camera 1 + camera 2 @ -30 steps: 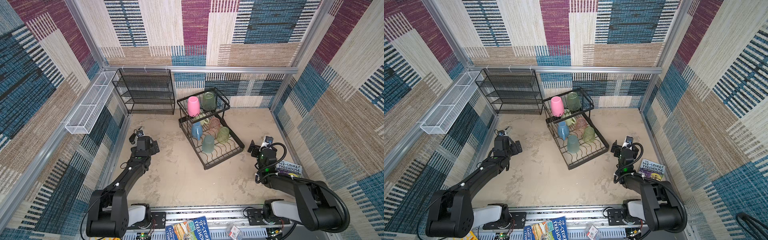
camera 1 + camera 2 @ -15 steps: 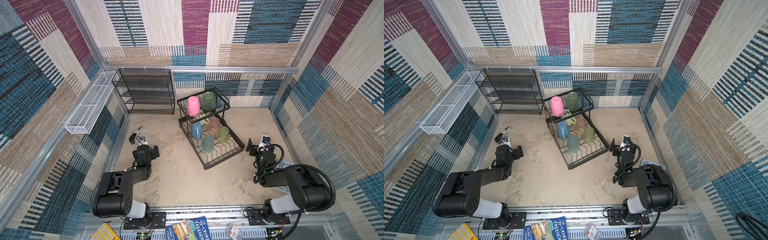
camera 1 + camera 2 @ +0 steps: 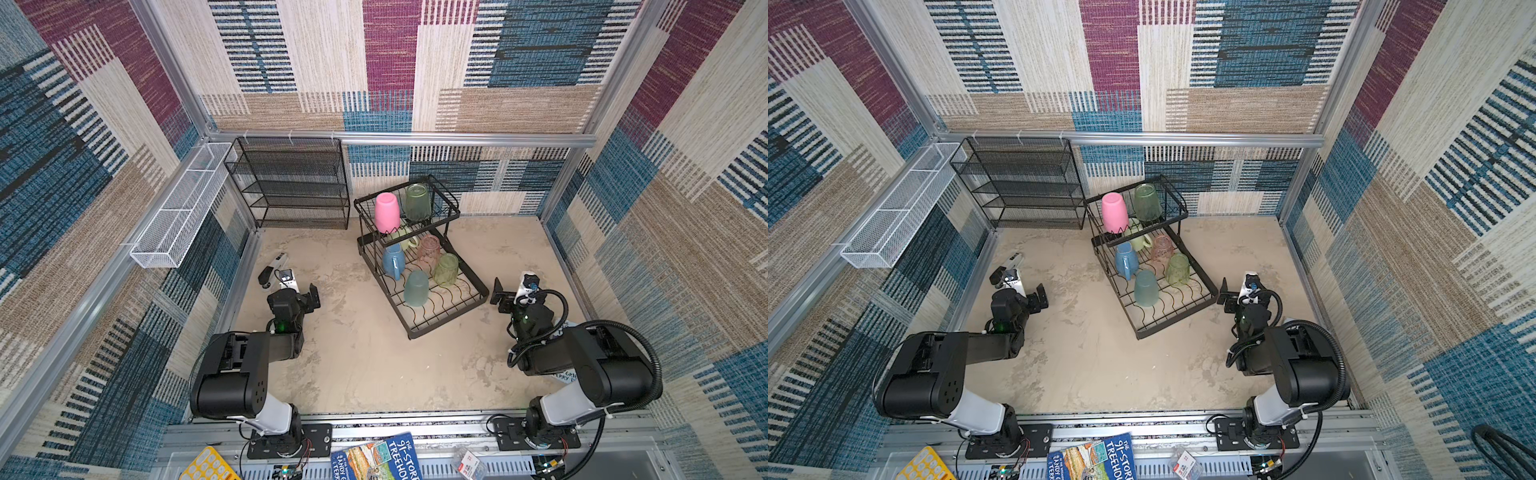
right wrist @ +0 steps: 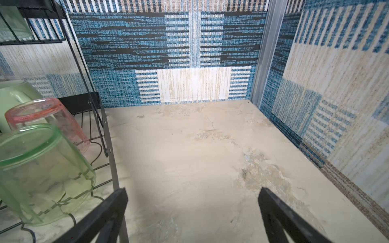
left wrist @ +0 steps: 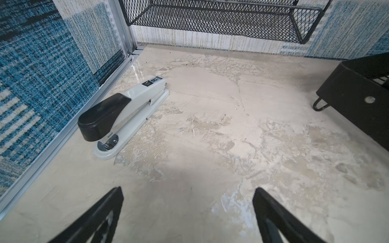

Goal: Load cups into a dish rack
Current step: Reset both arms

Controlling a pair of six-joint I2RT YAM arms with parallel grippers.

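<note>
Toward the back of the counter [image 3: 374, 365], the black wire two-tier dish rack [image 3: 451, 312] holds all seven pastel cups [image 3: 415, 288], nearer the right tool [image 4: 192, 189] than the left tool [image 5: 187, 189], both wide-open and empty.

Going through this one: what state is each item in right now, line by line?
left gripper: open, empty.
right gripper: open, empty, beside rack.
pink cup: upside down, upper basket.
upper green tumbler: upside down, upper basket.
green mug: lower tier, partly hidden under basket.
blue mug: upside down, lower tier.
pink tumbler: upside down, lower tier.
lower green tumbler: upside down, tilted.
teal tumbler: upside down, lower tier.
stapler: closed, lying flat.
</note>
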